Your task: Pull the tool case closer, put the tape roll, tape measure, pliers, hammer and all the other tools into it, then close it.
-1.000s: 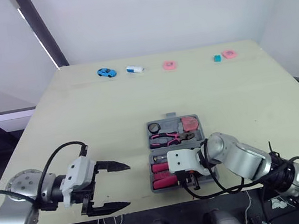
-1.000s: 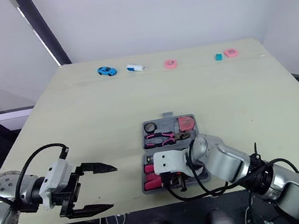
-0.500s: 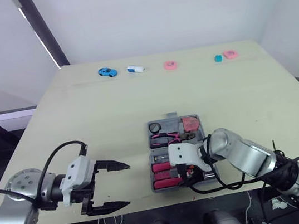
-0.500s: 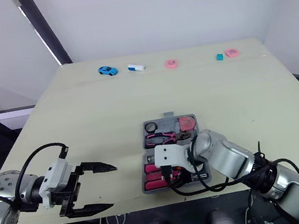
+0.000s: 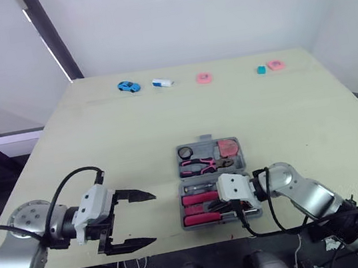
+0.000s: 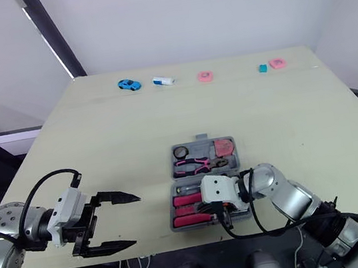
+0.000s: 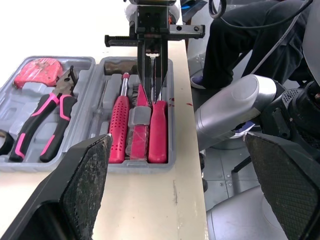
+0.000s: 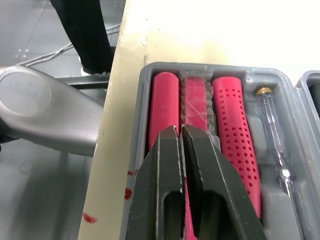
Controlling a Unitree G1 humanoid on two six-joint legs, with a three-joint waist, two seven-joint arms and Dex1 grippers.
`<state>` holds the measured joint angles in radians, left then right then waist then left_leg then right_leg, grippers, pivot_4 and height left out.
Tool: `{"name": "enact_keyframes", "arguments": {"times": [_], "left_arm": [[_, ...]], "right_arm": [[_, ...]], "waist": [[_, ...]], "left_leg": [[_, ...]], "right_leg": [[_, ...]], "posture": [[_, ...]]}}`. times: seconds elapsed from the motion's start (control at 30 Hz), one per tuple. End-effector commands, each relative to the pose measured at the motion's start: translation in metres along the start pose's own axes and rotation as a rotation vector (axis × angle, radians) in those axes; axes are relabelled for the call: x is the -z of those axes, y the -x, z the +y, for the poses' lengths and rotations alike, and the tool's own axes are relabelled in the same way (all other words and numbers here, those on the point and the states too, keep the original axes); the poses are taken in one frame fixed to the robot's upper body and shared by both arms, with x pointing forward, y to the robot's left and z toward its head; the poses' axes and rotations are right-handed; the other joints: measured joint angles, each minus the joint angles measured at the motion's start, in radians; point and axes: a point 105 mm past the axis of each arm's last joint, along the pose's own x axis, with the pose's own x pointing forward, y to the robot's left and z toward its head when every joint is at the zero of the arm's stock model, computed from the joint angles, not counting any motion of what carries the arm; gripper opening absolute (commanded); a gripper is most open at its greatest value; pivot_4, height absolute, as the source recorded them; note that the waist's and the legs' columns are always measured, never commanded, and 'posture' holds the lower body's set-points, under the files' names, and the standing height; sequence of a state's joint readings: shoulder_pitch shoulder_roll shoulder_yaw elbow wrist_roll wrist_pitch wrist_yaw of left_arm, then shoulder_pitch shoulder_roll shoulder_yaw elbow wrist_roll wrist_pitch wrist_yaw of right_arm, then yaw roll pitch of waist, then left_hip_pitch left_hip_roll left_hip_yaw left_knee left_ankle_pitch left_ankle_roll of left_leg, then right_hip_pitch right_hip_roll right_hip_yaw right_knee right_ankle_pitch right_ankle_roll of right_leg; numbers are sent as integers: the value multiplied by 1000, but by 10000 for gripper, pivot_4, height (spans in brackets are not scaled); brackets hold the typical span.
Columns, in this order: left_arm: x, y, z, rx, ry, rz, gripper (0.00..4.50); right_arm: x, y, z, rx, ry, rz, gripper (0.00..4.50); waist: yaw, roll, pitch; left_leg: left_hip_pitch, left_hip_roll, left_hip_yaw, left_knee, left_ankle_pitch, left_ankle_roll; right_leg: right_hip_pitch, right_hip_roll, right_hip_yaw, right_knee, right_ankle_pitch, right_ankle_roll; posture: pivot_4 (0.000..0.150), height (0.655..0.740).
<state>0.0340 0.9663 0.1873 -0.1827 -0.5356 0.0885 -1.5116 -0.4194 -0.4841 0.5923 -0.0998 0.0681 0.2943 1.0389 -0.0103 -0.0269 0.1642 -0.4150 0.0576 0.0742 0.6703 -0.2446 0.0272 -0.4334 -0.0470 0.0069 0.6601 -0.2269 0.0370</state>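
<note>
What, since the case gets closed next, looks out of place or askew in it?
Nothing in the tool case stands out: the pliers and red-handled tools lie seated in their slots. The only oddity is a few red flecks on the table edge beside it.

The grey tool case (image 5: 202, 176) lies open near the table's front edge. Its far half holds the black tape roll (image 5: 184, 152), pink-handled pliers (image 5: 201, 166) and pink tape measure (image 5: 227, 147); red-handled tools (image 5: 199, 199) fill the near half.
</note>
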Motion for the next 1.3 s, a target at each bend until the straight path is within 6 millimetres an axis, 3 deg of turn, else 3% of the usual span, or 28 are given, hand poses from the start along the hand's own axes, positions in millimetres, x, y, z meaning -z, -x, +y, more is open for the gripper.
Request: {"name": "enact_keyframes", "arguments": {"times": [0.03,0.13,0.2,0.37,0.47,0.67,0.87,1.0,1.13,1.3], "left_arm": [[-6,2,1,13,-30,-12,45000],[-7,1,1,13,-30,-13,45000],[-7,1,1,12,-29,-17,45000],[-9,-1,4,-29,-1,-66,45000],[-12,-2,8,-97,40,-140,45000],[-5,3,21,-291,134,-245,45000],[14,13,30,-487,206,-277,45000],[30,23,35,-618,254,-283,45000],[55,38,39,-774,317,-262,45000],[78,48,37,-888,350,-219,45000]], "right_arm": [[6,-3,3,2,6,1,934],[30,-3,4,18,-32,78,934],[33,-1,5,19,-45,82,934],[11,10,-2,90,-77,-48,934],[4,26,-11,197,-126,-127,934],[12,78,-20,432,-213,-277,934],[38,132,-27,663,-313,-302,934],[68,170,-20,812,-368,-262,934],[93,206,0,920,-440,-245,934],[106,228,20,1001,-484,-243,16795]], "waist": [[0,0,0],[-1,0,0],[-3,0,0],[0,-1,0],[1,-1,0],[2,-1,0],[-1,-1,-1],[1,-1,-1],[6,-1,-1],[-1,-2,-1]], "left_leg": [[0,0,0,0,0,0],[0,0,0,0,0,0],[1,0,0,0,0,0],[1,0,0,0,0,0],[0,0,0,0,0,0],[1,0,-1,0,0,0],[1,0,0,0,0,0],[1,0,-1,0,0,0],[1,-1,-1,0,0,0],[2,0,0,0,0,0]], "right_leg": [[0,0,0,0,0,-1],[0,0,0,-1,1,-1],[0,0,0,0,0,0],[1,0,0,0,0,0],[1,0,0,0,1,-1],[1,0,0,0,0,1],[1,0,1,0,0,1],[1,0,1,0,1,-1],[2,0,1,0,1,-1],[2,0,1,0,-1,2]], "posture": [[1500,7395],[1500,7395],[1500,7395],[1500,7395],[1500,7395],[1500,7395],[1500,7395],[1500,7395],[1500,7395],[1500,7395]]}}
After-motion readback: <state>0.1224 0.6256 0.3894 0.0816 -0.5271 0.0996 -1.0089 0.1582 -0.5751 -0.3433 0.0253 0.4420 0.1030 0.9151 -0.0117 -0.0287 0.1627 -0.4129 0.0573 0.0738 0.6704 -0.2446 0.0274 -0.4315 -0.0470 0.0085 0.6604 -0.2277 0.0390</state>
